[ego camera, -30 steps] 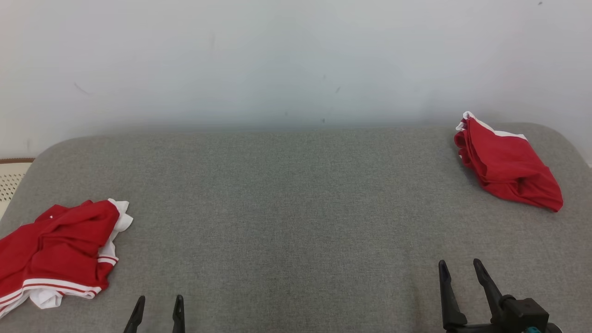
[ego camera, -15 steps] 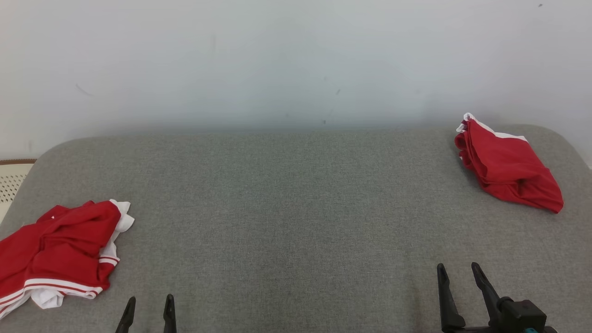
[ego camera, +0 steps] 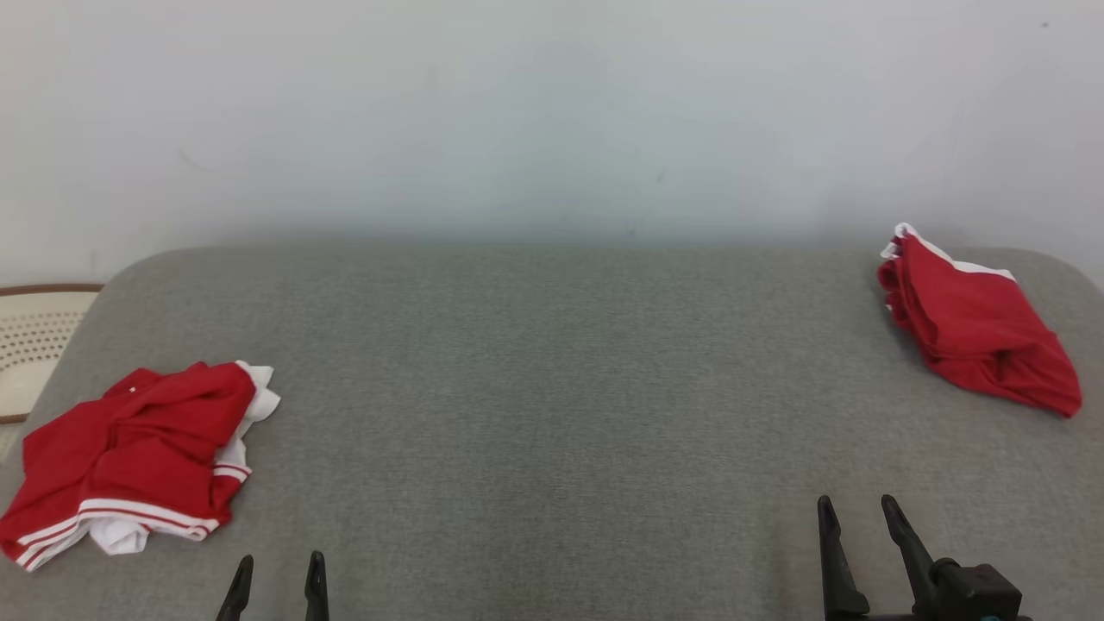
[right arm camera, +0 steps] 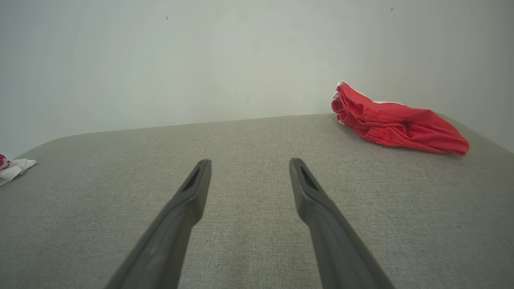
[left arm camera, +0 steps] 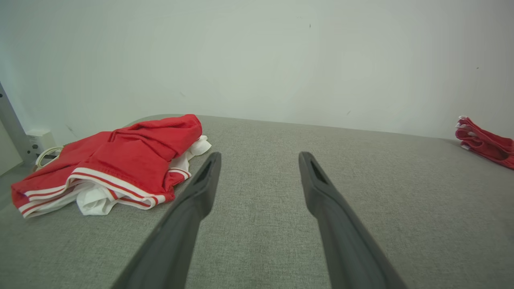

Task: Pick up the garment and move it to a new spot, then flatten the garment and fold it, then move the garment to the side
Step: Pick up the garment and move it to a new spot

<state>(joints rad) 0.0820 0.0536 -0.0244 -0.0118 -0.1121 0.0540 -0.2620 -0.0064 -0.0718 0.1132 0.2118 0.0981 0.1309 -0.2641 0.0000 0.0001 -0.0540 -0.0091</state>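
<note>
Head camera has swung left; the cloth itself has not moved.
The grey bench (ego camera: pixel 552 388) now shows the crumpled garment (ego camera: pixel 138 448) whole at its left edge and the folded garment (ego camera: pixel 979 332) far right. Left gripper (ego camera: pixel 281 561) and right gripper (ego camera: pixel 856 502) are both spread and empty; pickup looks unstarted.

A plain off-white painted wall (ego camera: pixel 552 112) closes the far side. It carries a few small dark specks (ego camera: pixel 660 177) and faint scuffs. Against its foot sits a flat grey woven-fabric upholstered surface with rounded far corners (ego camera: pixel 552 388). Past the surface's left edge is a cream perforated panel with a curved brown rim (ego camera: pixel 34 341). In the left wrist view, a small white box with a pale cable (left arm camera: pixel 38 138) sits low by the wall, beside a grey upright metal strip (left arm camera: pixel 10 120). Lighting is soft and even, with a dim shadow band where wall meets surface.
</note>
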